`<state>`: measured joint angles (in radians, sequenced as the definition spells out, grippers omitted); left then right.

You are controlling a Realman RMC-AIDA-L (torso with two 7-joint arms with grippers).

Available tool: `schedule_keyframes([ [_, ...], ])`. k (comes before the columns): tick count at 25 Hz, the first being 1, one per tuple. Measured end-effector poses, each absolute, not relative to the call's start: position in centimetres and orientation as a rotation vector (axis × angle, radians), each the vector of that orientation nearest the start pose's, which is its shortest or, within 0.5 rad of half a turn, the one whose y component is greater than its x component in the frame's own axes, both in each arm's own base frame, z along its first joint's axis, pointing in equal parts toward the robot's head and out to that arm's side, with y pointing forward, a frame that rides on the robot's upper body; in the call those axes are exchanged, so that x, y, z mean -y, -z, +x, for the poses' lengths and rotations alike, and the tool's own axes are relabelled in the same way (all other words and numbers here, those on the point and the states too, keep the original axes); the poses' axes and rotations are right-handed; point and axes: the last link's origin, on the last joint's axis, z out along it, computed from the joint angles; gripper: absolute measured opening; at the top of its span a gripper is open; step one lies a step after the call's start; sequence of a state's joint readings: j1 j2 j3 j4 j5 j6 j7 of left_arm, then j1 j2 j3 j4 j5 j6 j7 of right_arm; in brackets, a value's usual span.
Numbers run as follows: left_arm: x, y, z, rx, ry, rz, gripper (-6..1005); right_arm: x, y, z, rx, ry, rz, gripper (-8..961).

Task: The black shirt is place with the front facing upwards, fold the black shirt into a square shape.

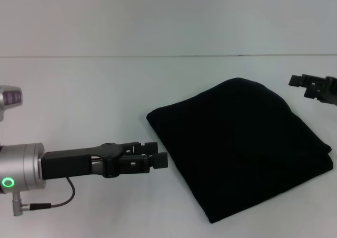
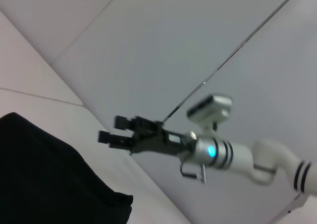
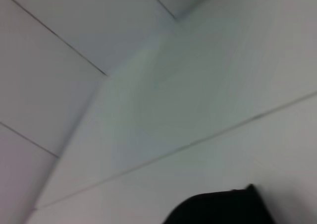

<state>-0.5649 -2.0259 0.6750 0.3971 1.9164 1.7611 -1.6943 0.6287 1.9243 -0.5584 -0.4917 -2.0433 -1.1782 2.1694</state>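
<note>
The black shirt (image 1: 239, 143) lies folded into a rough square, several layers thick, on the white table at centre right. No lettering or label shows. My left gripper (image 1: 158, 156) hovers just off the shirt's left edge, open and holding nothing. My right gripper (image 1: 299, 85) hangs beyond the shirt's far right corner, open and empty. The left wrist view shows the shirt (image 2: 49, 174) with the right gripper (image 2: 113, 129) past it, fingers apart. In the right wrist view only a corner of the shirt (image 3: 223, 209) shows.
The white table (image 1: 95, 101) stretches around the shirt, with a thin seam line running across its far side. A grey cable (image 1: 58, 200) hangs under the left wrist.
</note>
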Motion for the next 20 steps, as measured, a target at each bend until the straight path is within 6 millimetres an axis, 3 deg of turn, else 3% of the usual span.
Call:
schedule_keyframes([
  [5,-30.1,1.0,-24.7,1.259,1.093,-2.779,918,-42.8,-6.5,28.4,-1.693,-0.540,-1.999,833],
  [9,-30.4,0.8,-24.5,1.244,1.101,-2.784,916,-44.1,-6.3,26.6,-1.669,-0.341,-2.024,833],
  [12,-30.5,0.8,-24.3,1.232,1.105,-2.787,916,-44.3,-5.9,26.3,-1.664,-0.256,-2.019,833],
  [20,-30.6,0.8,-24.2,1.221,1.099,-2.782,913,-44.0,-4.7,27.0,-1.690,-0.252,-2.002,829],
])
